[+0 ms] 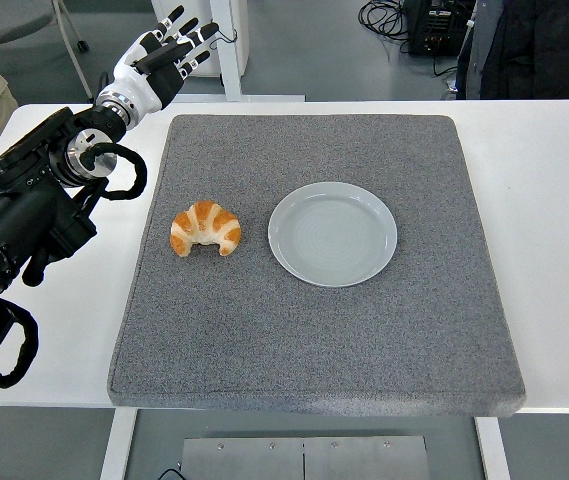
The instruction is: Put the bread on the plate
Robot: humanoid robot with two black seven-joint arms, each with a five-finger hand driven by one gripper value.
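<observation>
A golden croissant (pixel 205 229) lies on the grey mat, left of centre. To its right sits a pale grey round plate (pixel 332 233) with nothing on it, a small gap between the two. My left hand (pixel 169 54) is raised past the mat's far left corner, well beyond and above the croissant, fingers spread and holding nothing. The black left arm runs down along the picture's left edge. No right arm shows.
A grey felt mat (pixel 364 350) covers most of the white table (pixel 554 200). A person's clothing shows at the top left and top right. Cables and a dark box lie on the floor behind the table.
</observation>
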